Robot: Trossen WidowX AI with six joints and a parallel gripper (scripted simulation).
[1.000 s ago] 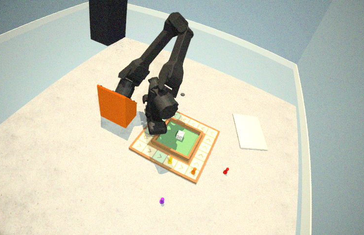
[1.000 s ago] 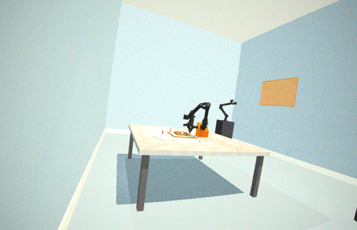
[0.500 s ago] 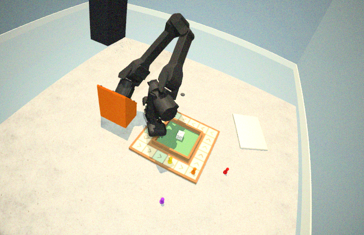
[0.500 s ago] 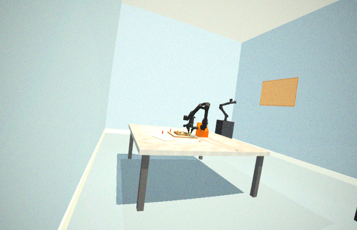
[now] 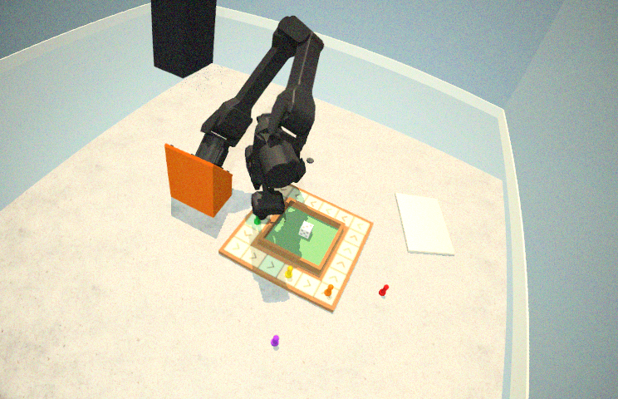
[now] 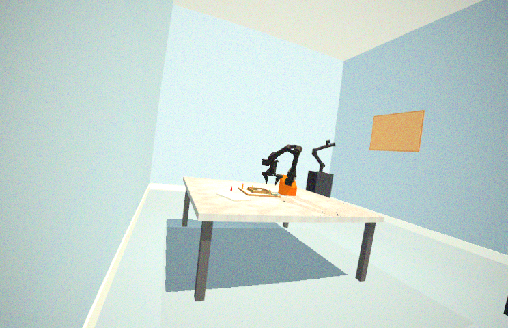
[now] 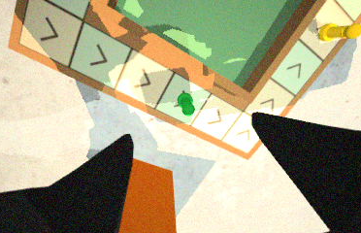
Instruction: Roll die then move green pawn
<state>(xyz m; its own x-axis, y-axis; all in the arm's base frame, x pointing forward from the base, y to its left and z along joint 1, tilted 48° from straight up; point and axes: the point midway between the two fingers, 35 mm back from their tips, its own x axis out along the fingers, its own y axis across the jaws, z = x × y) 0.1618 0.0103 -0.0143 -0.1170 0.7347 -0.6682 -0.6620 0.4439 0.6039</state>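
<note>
Fingers spread wide apart w/ nothing between them; in the wrist view my two dark tips sit at the bottom corners, left one (image 7: 98, 182) and right one (image 7: 310, 165), w/ bare counter (image 7: 38, 97) and the orange base block (image 7: 148, 196) showing in the gap.

Green pawn (image 7: 185, 104) stands upright on a track square along the board (image 7: 135, 99) edge, just outside the wooden tray wall (image 7: 161, 49). It's ahead of my tips and between their lines, clear of both, not touching either. From the top view the pawn (image 5: 257, 219) shows just under my wrist, beside the tray's near-left corner; exterior view is too small to judge height, but I look to be hovering above the board, prob. not in contact.

Die (image 5: 306, 229) lies inside the green tray floor (image 5: 319, 235), white, near the middle, well apart from me. Pip count on top is too blurred to read.

Other pawns: yellow pawn (image 5: 288, 271) and orange pawn (image 5: 328, 290) on the board's near edge squares; yellow also visible at top right of the wrist view (image 7: 340, 31). Red pawn (image 5: 384, 290) and purple pawn (image 5: 274, 340) stand off the board on the counter. White card (image 5: 424, 223) lies flat to the right of the board.
</note>
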